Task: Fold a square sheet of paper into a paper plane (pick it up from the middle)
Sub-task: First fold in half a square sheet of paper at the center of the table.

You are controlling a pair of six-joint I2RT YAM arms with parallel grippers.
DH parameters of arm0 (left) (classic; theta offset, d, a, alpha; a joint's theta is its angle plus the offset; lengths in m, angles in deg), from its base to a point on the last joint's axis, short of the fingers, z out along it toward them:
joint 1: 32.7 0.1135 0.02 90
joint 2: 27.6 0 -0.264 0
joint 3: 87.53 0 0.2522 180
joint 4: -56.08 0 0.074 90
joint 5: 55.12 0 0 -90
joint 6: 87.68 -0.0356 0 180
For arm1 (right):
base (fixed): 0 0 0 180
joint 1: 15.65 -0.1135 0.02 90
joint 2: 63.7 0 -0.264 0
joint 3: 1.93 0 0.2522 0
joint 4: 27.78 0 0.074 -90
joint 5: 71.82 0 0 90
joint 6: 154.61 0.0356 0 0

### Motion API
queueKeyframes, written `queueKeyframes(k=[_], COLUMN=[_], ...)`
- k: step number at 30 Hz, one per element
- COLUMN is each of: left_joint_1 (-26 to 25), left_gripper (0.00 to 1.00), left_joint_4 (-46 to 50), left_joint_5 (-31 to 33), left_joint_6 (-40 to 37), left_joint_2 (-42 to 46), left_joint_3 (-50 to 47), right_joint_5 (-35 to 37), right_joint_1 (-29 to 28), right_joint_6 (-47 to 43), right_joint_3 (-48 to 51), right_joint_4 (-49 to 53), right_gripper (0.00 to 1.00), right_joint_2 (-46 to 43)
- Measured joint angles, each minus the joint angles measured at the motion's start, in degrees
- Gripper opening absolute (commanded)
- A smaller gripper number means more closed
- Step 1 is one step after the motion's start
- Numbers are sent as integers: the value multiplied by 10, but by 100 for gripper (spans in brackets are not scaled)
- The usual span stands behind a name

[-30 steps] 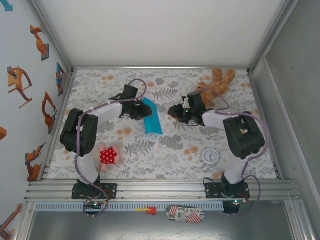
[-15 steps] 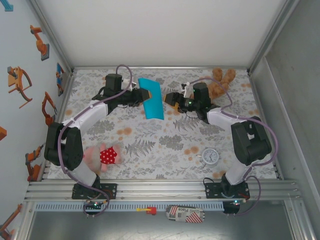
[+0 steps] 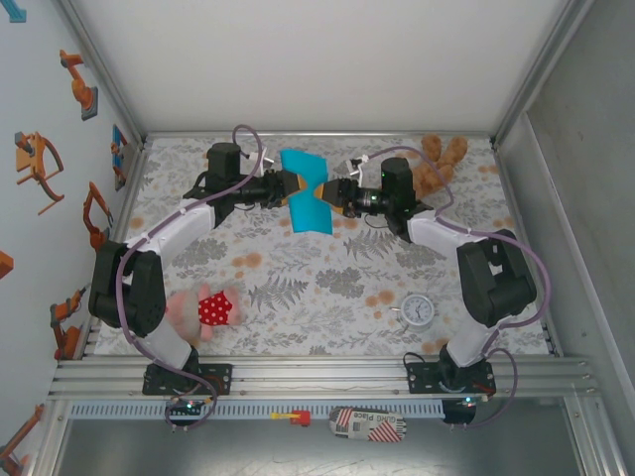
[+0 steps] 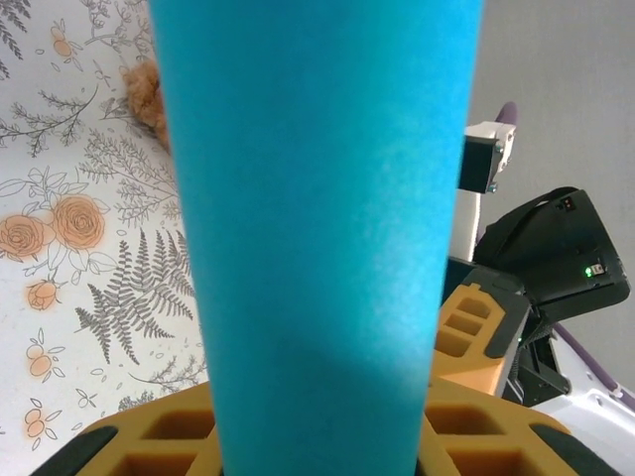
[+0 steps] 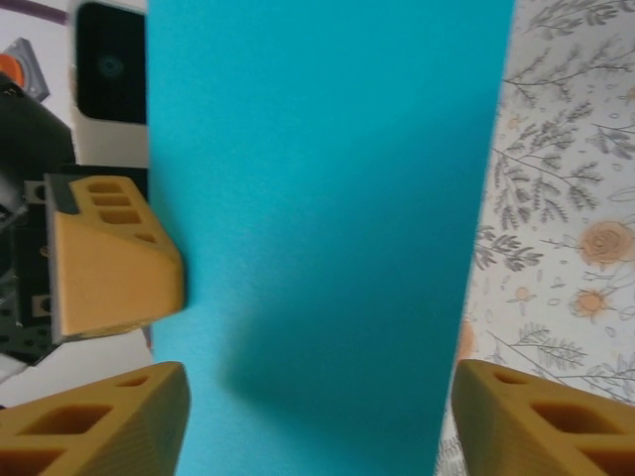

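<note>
The turquoise sheet of paper (image 3: 310,210), broad and bent, hangs above the back middle of the table. My left gripper (image 3: 289,185) comes in from the left and is shut on the sheet's middle. In the left wrist view the paper (image 4: 317,248) runs up between the orange fingers (image 4: 149,441). My right gripper (image 3: 333,194) faces it from the right. In the right wrist view its jaws (image 5: 317,421) stand open, one finger on each side of the paper (image 5: 327,198). The left gripper's finger (image 5: 114,258) shows beside the sheet's left edge there.
A brown teddy bear (image 3: 433,167) lies at the back right, just behind the right arm. A small round white clock (image 3: 418,310) sits front right and a pink plush with a red dotted patch (image 3: 210,307) front left. Frame walls bound the floral table (image 3: 327,288).
The left gripper has carried the paper off the table toward the back. The right gripper opened and moved left until its fingers came around the sheet, which now bends at the grip.
</note>
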Motion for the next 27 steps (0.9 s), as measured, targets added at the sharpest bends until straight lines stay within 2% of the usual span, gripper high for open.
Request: queueKeyframes(k=[5, 11, 17, 19, 20, 22, 27], left_joint_1=[1, 7, 9, 9, 9, 9, 9], left_gripper=[32, 32, 31, 32, 34, 40, 69], left_joint_4=[22, 48, 58, 58, 59, 60, 83], left_joint_5=[3, 10, 11, 11, 11, 13, 38], left_joint_6=[-7, -20, -25, -25, -25, -28, -45], left_joint_2=[-2, -4, -4, -4, -4, -4, -4], left_joint_3=[0, 0, 0, 0, 0, 0, -1], right_joint_5=[-10, -2, 12, 16, 18, 26, 53], right_joint_1=[0, 0, 0, 1, 1, 2, 2], right_joint_6=[-8, -63, -104, -111, -113, -113, -119], right_joint_3=[-9, -28, -37, -39, -40, -42, -46], right_joint_4=[4, 87, 150, 163, 169, 183, 219], right_gripper=[53, 43, 20, 6, 1, 0, 0], right_joint_2=[-5, -30, -49, -49, -49, -49, -53])
